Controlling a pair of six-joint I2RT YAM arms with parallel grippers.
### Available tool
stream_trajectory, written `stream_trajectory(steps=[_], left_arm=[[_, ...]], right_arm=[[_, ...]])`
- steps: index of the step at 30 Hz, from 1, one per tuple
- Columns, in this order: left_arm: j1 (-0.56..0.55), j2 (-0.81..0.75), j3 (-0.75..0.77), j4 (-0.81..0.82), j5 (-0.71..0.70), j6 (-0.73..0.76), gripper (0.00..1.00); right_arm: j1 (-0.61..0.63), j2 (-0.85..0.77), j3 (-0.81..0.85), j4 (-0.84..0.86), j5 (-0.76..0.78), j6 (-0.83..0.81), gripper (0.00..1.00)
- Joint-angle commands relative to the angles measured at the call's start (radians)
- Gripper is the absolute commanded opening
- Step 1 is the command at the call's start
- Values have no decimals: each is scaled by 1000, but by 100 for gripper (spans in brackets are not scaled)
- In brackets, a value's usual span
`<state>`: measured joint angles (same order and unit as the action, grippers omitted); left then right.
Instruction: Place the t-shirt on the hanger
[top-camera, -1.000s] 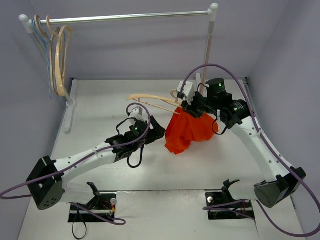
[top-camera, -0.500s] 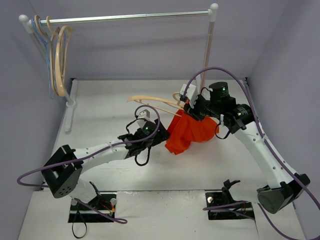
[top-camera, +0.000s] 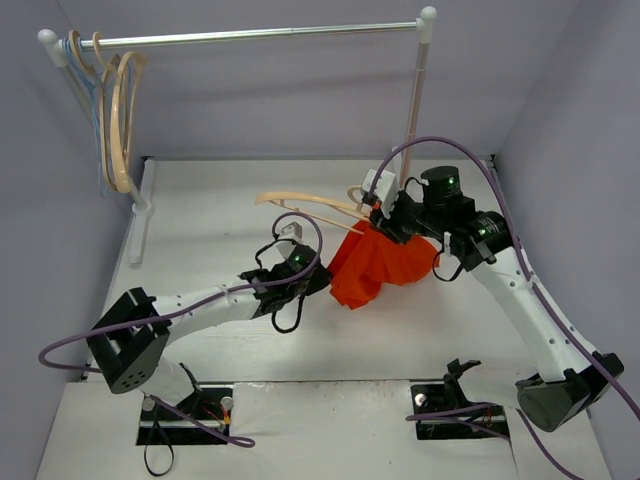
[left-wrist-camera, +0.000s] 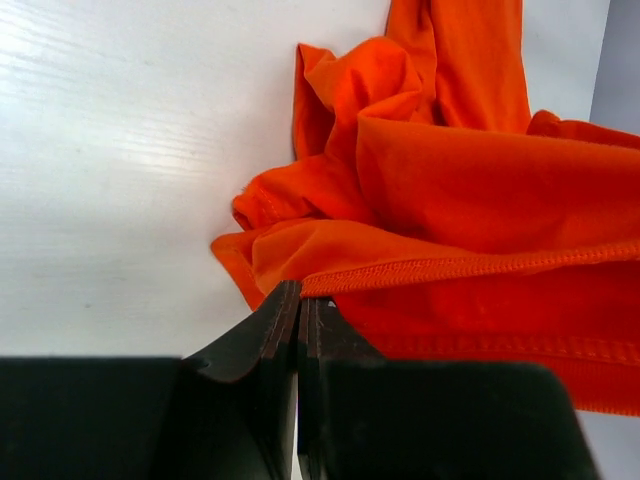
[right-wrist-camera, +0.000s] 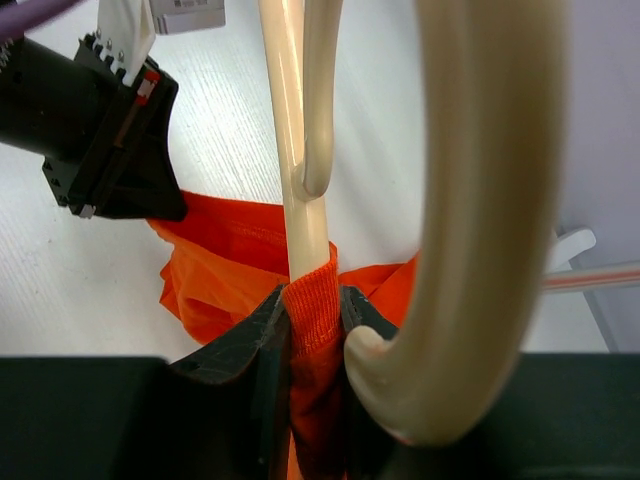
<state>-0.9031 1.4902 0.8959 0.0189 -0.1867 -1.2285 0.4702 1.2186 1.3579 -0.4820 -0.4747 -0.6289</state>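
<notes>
The orange-red t-shirt hangs bunched from my right gripper, its lower folds resting on the table. That gripper is shut on the ribbed collar, with the hanger's wooden arm inside it. The pale wood hanger sticks out to the left above the table, and its hook curves close to the right wrist camera. My left gripper is at the shirt's lower left edge. In the left wrist view its jaws are pressed together on the stitched hem.
A clothes rail spans the back. Several spare wooden hangers and a thin blue one hang at its left end. The rail's right post stands just behind my right arm. Grey walls enclose the white table.
My left arm has reached right to the shirt's lower edge, and its jaws have gone from wide open to shut on the hem. The right arm stayed nearly still with the hanger.
</notes>
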Motion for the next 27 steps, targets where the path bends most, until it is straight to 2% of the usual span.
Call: stream_trajectory(steps=[1, 3, 8, 18, 27], left_arm=[[33, -93, 21, -16, -72, 59, 0], [72, -139, 24, -72, -68, 90, 0], [260, -211, 26, -140, 32, 153, 0], [556, -200, 133, -221, 246, 259, 0], [678, -157, 374, -376, 311, 431, 0]], right_arm=[[-5, -63, 9, 74, 21, -3, 0], [-5, -80, 1, 65, 31, -8, 0], [-5, -100, -3, 49, 41, -8, 0], [-7, -94, 14, 30, 41, -22, 0], [-5, -59, 30, -29, 79, -49, 0]])
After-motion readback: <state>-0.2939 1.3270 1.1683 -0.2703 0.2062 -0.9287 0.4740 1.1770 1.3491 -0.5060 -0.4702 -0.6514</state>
